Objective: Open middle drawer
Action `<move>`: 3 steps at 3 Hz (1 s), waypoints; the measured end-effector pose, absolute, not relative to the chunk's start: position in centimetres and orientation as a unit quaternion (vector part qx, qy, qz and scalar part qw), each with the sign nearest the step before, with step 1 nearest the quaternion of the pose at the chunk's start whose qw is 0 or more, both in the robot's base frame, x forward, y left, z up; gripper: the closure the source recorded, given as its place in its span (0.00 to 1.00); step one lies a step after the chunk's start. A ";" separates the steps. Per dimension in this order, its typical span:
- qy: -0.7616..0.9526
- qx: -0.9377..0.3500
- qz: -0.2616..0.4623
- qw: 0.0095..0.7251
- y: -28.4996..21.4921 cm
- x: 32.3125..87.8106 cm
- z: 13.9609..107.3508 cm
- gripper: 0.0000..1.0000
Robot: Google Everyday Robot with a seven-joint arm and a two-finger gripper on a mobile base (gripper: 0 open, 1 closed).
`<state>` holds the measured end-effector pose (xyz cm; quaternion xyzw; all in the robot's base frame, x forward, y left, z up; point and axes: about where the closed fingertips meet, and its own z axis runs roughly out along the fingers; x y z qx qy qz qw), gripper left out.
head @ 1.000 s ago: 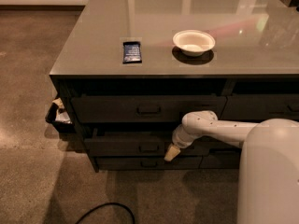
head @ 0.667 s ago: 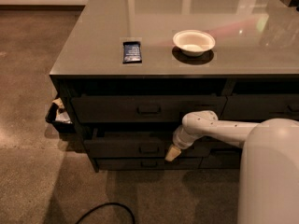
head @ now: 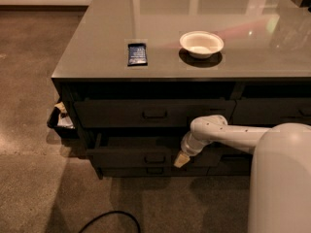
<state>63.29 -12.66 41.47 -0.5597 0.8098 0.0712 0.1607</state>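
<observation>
The middle drawer (head: 131, 157) is a wide dark front with a small bar handle (head: 154, 158), below the taller top drawer (head: 146, 113) and above the slim bottom drawer (head: 141, 171). It stands pulled out a little, with a dark strip of its inside showing above the front. My gripper (head: 181, 160) is the tan tip of the white arm (head: 218, 135). It points down-left against the middle drawer's front, just right of the handle.
On the grey counter top (head: 97, 57) lie a blue packet (head: 137, 54) and a white bowl (head: 201, 43). A black bin with scraps (head: 60, 121) stands at the counter's left side. A black cable (head: 114, 217) lies on the floor. My white body (head: 282, 178) fills the lower right.
</observation>
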 end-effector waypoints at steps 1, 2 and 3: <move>0.813 -0.559 0.066 0.152 -13.4 62.3 41.5 0.36; 0.816 -0.557 0.057 0.147 -14.0 61.3 41.9 0.38; 0.817 -0.556 0.050 0.145 -14.5 60.3 42.4 0.51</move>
